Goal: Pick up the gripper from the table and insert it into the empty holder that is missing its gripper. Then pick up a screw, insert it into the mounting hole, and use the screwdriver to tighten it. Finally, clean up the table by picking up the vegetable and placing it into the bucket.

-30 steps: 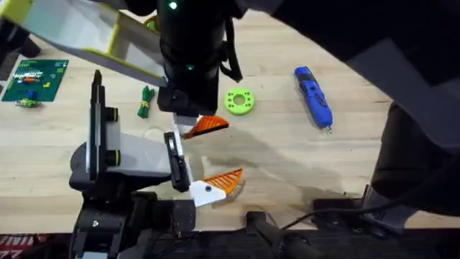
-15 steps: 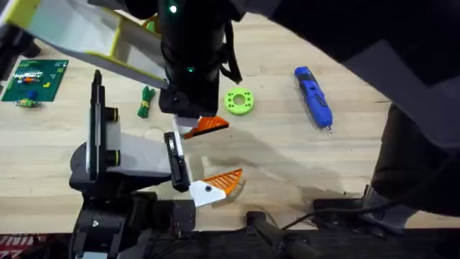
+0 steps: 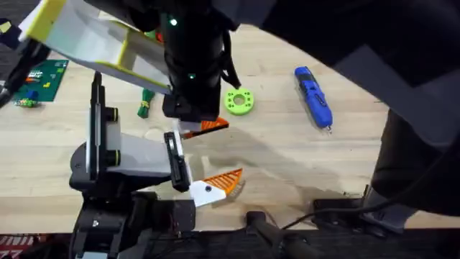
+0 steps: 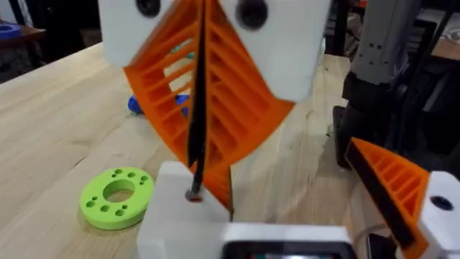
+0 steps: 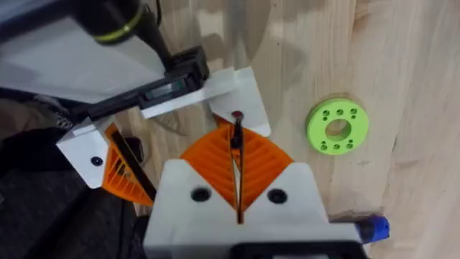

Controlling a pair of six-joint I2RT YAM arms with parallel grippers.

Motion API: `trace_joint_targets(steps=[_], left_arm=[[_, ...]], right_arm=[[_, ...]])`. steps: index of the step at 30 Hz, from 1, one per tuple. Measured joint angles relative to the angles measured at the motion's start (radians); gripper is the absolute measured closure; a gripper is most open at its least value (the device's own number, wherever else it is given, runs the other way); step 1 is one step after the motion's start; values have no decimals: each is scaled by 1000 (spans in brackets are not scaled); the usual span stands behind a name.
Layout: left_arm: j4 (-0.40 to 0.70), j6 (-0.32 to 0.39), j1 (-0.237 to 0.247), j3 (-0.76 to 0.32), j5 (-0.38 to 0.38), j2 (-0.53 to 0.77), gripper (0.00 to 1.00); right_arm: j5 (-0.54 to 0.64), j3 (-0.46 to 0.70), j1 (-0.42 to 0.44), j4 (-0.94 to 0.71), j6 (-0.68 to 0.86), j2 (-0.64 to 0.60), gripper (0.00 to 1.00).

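Observation:
The holder is my left gripper (image 3: 233,149), open wide. One jaw carries an orange finger with a white base (image 3: 223,180) (image 4: 388,191). The other jaw is a white block (image 5: 241,90) (image 4: 180,216). The orange gripper (image 3: 213,125) sits against that block, half hidden under my right arm's wrist (image 3: 190,79). My right gripper (image 5: 236,133) (image 4: 198,173) is shut on a thin dark screw (image 5: 236,119), whose tip rests on the white block. The blue screwdriver (image 3: 313,96) (image 4: 154,104) lies at the right. The dark green vegetable (image 3: 146,101) lies left of the wrist.
A bright green ring with holes (image 3: 239,101) (image 5: 336,128) (image 4: 115,198) lies just beyond the holder. A green board with small parts (image 3: 44,72) is at the far left. A white and yellow box-like thing (image 3: 93,39) hangs over the back left.
The right wrist has crept down over the orange gripper, covering more of it. The white and yellow thing at the back left has shifted. The holder has not moved.

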State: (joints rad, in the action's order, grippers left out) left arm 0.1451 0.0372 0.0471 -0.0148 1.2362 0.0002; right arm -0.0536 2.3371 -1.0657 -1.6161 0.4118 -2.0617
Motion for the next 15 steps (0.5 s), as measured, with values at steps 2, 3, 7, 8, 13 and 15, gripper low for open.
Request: trace_joint_targets(steps=[2, 3, 7, 8, 13, 15], left_arm=[[0, 0, 0, 0, 0, 0, 17], [0, 0, 0, 0, 0, 0, 17], [0, 0, 0, 0, 0, 0, 17], [0, 0, 0, 0, 0, 0, 17], [0, 0, 0, 0, 0, 0, 17], [0, 0, 0, 0, 0, 0, 17]], right_arm=[[0, 0, 0, 0, 0, 0, 993], [0, 0, 0, 0, 0, 0, 993], [0, 0, 0, 0, 0, 0, 993], [0, -1, 0, 0, 0, 0, 993], [-4, -2, 0, 0, 0, 0, 993], [-7, -2, 0, 0, 0, 0, 993]])
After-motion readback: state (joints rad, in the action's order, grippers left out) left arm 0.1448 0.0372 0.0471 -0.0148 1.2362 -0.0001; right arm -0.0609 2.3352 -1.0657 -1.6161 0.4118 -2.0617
